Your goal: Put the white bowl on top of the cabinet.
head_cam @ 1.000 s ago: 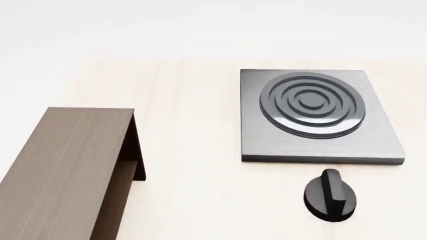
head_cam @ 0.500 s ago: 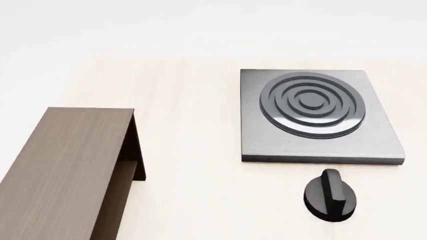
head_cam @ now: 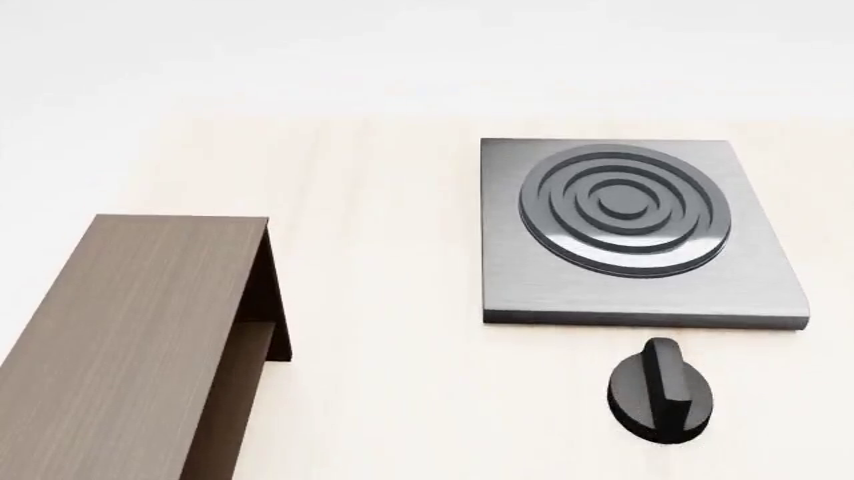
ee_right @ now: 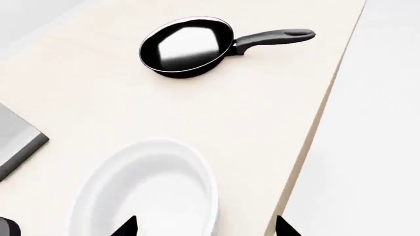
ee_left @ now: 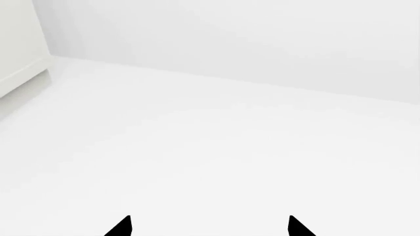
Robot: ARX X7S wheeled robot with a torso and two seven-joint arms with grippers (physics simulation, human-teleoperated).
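Note:
The white bowl [ee_right: 147, 191] shows only in the right wrist view, standing on the pale table close to the table's edge. My right gripper [ee_right: 206, 227] hangs open above it, one fingertip over the bowl's inside and the other past its rim toward the table edge. The dark brown wood-grain cabinet [head_cam: 127, 340] lies at the lower left of the head view, its flat top bare and its inner shelf showing on its right side. My left gripper [ee_left: 210, 227] is open over plain white floor, holding nothing. Neither gripper shows in the head view.
A grey square stove plate [head_cam: 641, 235] with rings sits at the right of the head view, with a black knob [head_cam: 659, 392] in front of it. A black frying pan [ee_right: 190, 46] lies beyond the bowl. A corner of the stove plate [ee_right: 16, 142] shows beside the bowl.

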